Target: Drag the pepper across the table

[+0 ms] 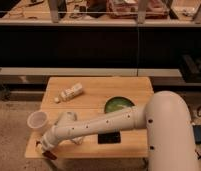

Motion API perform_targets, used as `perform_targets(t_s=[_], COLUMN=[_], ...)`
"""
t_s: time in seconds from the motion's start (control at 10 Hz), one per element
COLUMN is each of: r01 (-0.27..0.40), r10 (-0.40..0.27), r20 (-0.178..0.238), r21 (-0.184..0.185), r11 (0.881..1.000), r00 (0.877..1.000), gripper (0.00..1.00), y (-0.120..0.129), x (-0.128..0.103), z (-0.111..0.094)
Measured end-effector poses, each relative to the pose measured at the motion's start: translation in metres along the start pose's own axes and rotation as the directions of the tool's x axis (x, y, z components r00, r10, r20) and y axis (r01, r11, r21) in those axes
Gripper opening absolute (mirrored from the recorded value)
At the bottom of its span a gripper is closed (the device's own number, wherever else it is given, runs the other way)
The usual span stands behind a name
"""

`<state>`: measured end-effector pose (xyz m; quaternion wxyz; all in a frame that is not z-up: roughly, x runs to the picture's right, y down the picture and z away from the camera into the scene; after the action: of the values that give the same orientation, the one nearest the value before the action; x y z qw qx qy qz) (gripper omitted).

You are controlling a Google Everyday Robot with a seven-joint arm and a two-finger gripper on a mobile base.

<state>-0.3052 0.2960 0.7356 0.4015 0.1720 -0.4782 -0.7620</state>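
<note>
The pepper [51, 155], small and dark red, lies at the front left corner of the light wooden table [101, 87], right at its edge. My gripper [44, 148] is at the end of the white arm [99, 125], which reaches from the right across the table's front. It sits directly over and against the pepper's left end. The wrist hides most of the contact.
A green bowl [118, 104] stands right of centre, partly behind the arm. A black flat rectangle [109, 138] lies near the front edge under the arm. A pale object [70, 93] rests at the back left. A dark shelf unit stands behind the table.
</note>
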Motion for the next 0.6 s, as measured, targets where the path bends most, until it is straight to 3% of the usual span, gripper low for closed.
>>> perform_targets(t_s=[0.2, 0.3, 0.4, 0.6], r01=[-0.026, -0.042, -0.063, -0.097], r10=[0.025, 0.04, 0.062, 0.097], r20=[0.027, 0.034, 0.031, 0.009], r21=[0.047, 0.058, 0.05, 0.019], r11=[0.999, 0.997, 0.997, 0.995], r00=[0.999, 0.999, 0.998, 0.995], gripper=[0.5, 0.48, 0.36, 0.23], y=[-0.002, 0.004, 0.018, 0.044], x=[-0.003, -0.001, 0.004, 0.016], z=[0.002, 0.001, -0.001, -0.007])
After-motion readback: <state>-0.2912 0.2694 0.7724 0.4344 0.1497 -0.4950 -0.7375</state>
